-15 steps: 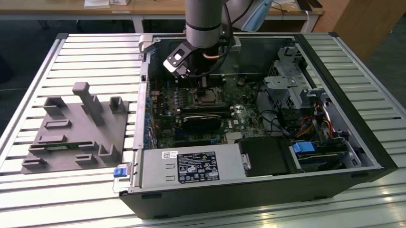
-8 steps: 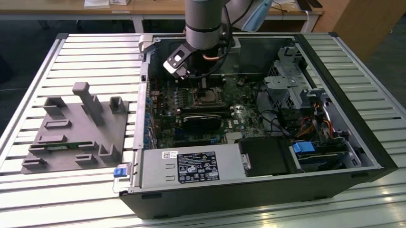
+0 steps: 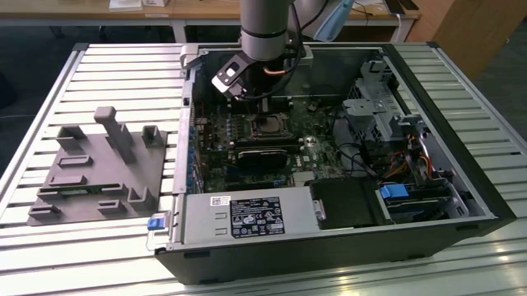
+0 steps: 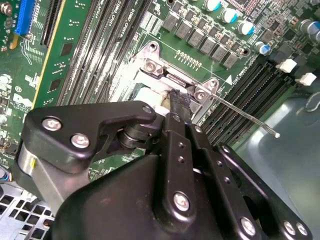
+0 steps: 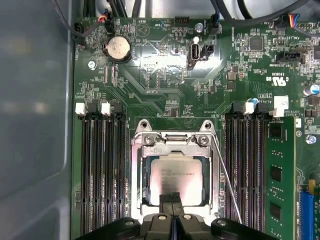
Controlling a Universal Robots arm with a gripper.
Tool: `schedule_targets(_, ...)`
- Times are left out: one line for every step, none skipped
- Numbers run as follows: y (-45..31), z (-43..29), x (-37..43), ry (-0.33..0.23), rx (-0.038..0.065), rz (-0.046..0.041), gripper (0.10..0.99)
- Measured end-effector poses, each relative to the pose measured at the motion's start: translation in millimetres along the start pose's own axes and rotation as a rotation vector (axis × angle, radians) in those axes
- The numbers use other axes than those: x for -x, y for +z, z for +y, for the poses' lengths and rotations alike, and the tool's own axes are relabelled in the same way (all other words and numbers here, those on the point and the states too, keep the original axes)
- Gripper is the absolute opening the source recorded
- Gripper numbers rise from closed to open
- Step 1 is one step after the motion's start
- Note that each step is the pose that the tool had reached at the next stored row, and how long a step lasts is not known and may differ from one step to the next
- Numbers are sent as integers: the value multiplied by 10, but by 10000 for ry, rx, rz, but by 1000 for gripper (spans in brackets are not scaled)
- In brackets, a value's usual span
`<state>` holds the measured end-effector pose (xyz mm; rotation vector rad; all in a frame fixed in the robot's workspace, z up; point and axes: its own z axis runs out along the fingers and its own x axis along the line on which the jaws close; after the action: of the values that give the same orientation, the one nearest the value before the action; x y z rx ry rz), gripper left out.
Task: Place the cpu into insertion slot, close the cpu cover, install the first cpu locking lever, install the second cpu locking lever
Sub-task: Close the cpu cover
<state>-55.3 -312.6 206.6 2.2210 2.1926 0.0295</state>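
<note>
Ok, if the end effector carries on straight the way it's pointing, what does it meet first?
Most likely the pale silvery square cpu, near its edge, framed by the thin grey metal cpu cover. The end effector points down at it; depth is unclear, so it may already touch.

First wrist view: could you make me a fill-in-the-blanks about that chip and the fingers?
The ___ shows through the cut-out of the cpu cover. The fingers are ___ (open/shut), tips at the chip's edge. One thin locking lever juts ___ (latched/loose) beside the cover.
Missing: cpu; shut; loose.
</note>
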Motion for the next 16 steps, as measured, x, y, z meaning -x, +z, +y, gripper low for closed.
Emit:
schedule_targets(0, 9, 0, 2, -3, -1, 106)
schedule_targets(0, 24, 0, 2, -6, -3, 106)
schedule_targets(0, 46, 0, 3, -12, -3, 106)
schedule_targets(1, 64, -1, 3, -16, -3, 106)
schedule_targets(1, 72, 0, 2, -18, -3, 106)
schedule_targets(1, 77, 0, 1, -19, -2, 106)
schedule_targets(1, 81, 0, 2, -19, -2, 106)
schedule_targets(2, 86, -1, 2, -20, -2, 106)
schedule_targets(2, 93, -1, 1, -21, -3, 106)
schedule_targets(2, 103, -1, 1, -22, -2, 106)
schedule_targets(2, 110, -1, 1, -23, -3, 106)
schedule_targets(2, 116, -1, 1, -25, -3, 106)
schedule_targets(3, 123, -1, 2, -25, -2, 106)
schedule_targets(3, 130, -1, 1, -27, -3, 106)
schedule_targets(3, 138, -2, 2, -28, -3, 106)
schedule_targets(3, 142, -1, 2, -28, -3, 106)
